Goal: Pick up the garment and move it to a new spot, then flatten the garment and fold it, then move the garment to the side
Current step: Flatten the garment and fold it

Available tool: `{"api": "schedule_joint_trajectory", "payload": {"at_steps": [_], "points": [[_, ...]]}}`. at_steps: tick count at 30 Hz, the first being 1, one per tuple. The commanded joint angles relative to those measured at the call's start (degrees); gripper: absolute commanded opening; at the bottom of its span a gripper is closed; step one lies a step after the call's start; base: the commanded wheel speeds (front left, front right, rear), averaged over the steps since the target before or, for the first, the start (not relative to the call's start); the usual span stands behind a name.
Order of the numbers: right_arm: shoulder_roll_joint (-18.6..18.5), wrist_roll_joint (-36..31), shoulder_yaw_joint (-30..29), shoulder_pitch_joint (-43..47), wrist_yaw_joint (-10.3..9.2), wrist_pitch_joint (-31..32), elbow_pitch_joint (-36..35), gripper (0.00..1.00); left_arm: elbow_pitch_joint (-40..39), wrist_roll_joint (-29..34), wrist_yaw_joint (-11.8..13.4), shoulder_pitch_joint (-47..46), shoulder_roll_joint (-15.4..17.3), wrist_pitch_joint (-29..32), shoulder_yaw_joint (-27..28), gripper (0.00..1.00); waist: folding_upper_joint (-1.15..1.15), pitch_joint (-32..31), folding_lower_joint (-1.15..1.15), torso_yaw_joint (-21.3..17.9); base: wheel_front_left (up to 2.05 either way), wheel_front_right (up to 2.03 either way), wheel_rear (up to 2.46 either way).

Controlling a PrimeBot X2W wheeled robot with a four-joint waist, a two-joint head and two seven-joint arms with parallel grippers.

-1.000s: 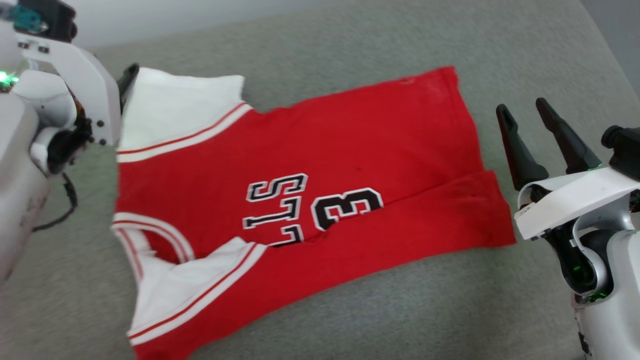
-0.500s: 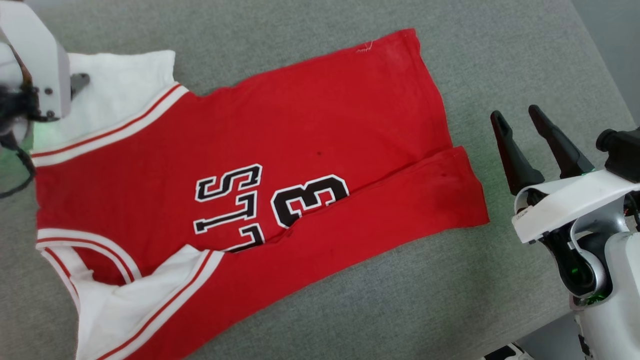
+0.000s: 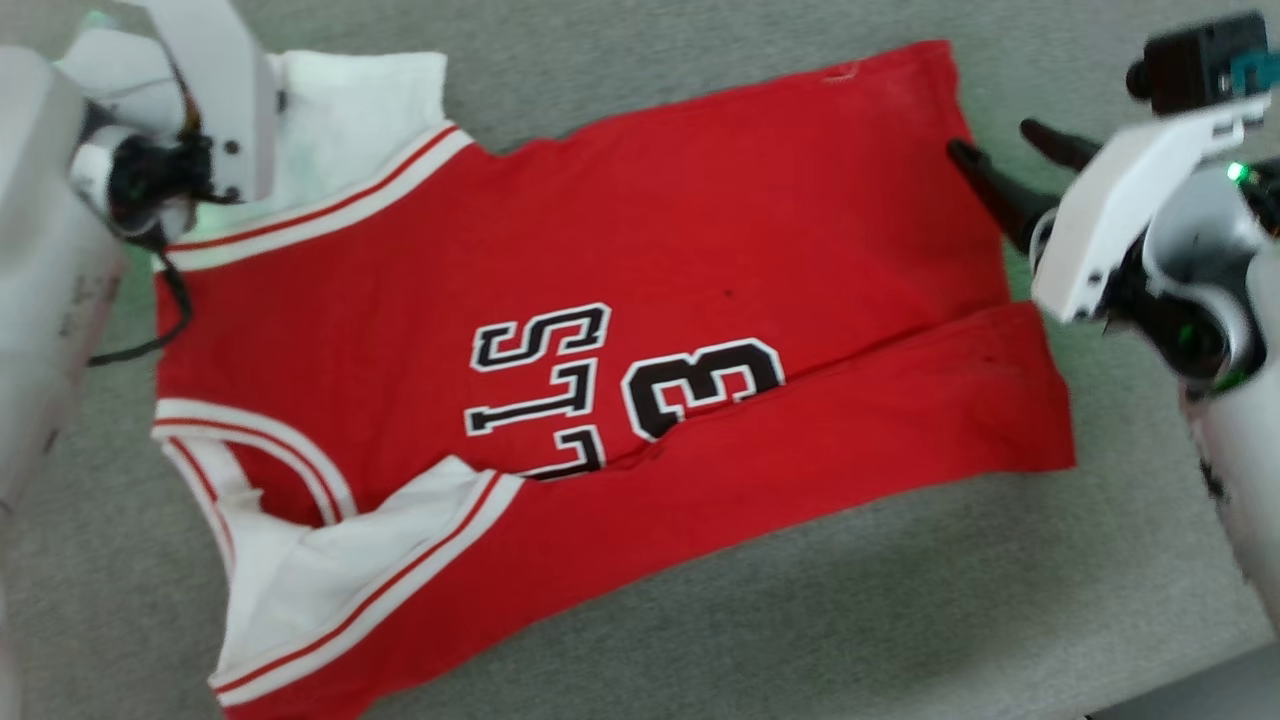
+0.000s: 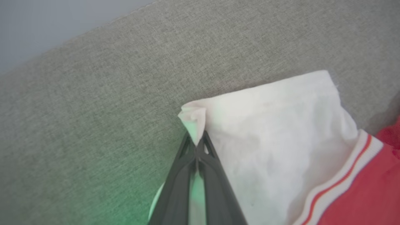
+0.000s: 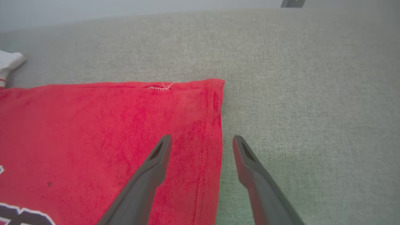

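Nearest me, the garment lies spread on the grey fabric surface, neck towards my left and hem towards my right. Its near long edge is folded up over the body. That flap covers the lower part of the black lettering, of which I can read "LLS" and a "3". The near white sleeve lies flat at the lower left, with its striped trim visible.

Farther out on the right, the right gripper sits at the garment's far hem corner with its fingers well apart. One finger is over the red cloth and the other is over the bare grey surface, so the side edge of the hem runs between them. Neither tip touches down. A loose thread shows at the hem's far edge.

Farthest on the left, the left gripper has its fingers pressed together, pinching the bunched corner of the far white sleeve. The rest of that sleeve lies on the surface.
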Motion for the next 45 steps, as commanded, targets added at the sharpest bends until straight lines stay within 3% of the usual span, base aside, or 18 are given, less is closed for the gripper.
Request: {"api": "schedule_joint_trajectory", "payload": {"at_steps": [1, 9, 16, 17, 18, 19, 27, 33, 38, 45], "points": [[-0.43, -0.27, 0.62, -2.63, -0.04, 1.53, 2.24, 1.00, -0.43, -0.64, -0.59, 1.85, -1.69, 0.34, -1.31, 0.00, 0.00, 0.91, 0.00, 2.23, 0.00, 0.00, 0.00], [-0.82, -0.40, 4.49, -14.33, -0.04, 9.72, 17.21, 1.00, -2.08, -2.48, -0.59, 0.45, -2.82, -1.24, -3.65, 0.00, 0.00, 2.50, 0.00, 5.66, 0.00, 0.00, 0.00], [-1.53, 0.31, 8.62, -17.51, -0.05, 8.92, 25.15, 1.00, -2.65, -4.33, -0.41, -0.29, -3.21, -3.99, -5.44, 0.00, 0.00, 3.00, 0.00, 7.44, 0.00, 0.00, 0.00], [-1.62, 0.60, 8.51, -17.81, -0.05, 8.18, 26.14, 0.73, -2.76, -4.59, -0.40, -0.25, -3.20, -4.45, -5.72, 0.00, 0.00, 2.99, 0.00, 7.56, 0.00, 0.00, 0.00], [-1.55, 0.84, 8.62, -18.09, -0.05, 7.65, 27.09, 0.18, -2.90, -5.03, -0.39, -0.15, -3.17, -4.94, -5.91, 0.00, 0.00, 2.95, 0.00, 7.69, 0.00, 0.00, 0.00], [-1.57, 1.09, 8.94, -18.33, -0.05, 7.20, 27.80, 0.00, -3.08, -5.54, -0.39, 0.07, -3.19, -5.52, -5.98, 0.00, 0.00, 2.81, 0.00, 7.83, 0.00, 0.00, 0.00], [-3.61, 4.34, 12.73, -16.70, -0.05, -0.14, 27.12, 0.00, -7.60, -11.58, -0.40, 3.29, -3.25, -14.22, -5.20, 0.00, 0.00, -3.98, 0.00, 9.40, 0.00, 0.00, 0.00], [-9.71, 9.73, 19.21, -10.89, -0.05, -2.89, 21.01, 0.00, -16.22, -16.61, -0.40, 8.90, -0.99, -19.82, -5.90, 0.00, 0.00, -11.64, 0.00, 12.07, 0.00, 0.00, 0.00], [-17.15, 14.57, 24.79, -4.86, -0.05, -4.79, 12.76, 0.00, -26.91, -18.52, -0.40, 14.33, 4.05, -24.60, -7.98, 0.00, 0.00, -16.07, 0.00, 14.50, 0.00, 0.00, 0.00], [-26.44, 20.34, 27.47, 3.34, -0.05, -7.84, 2.86, 0.00, -44.51, -20.54, -0.41, 22.96, 13.42, -30.79, -11.13, 0.00, 0.00, -19.12, 0.00, 16.87, 0.00, 0.00, 0.00]]}}
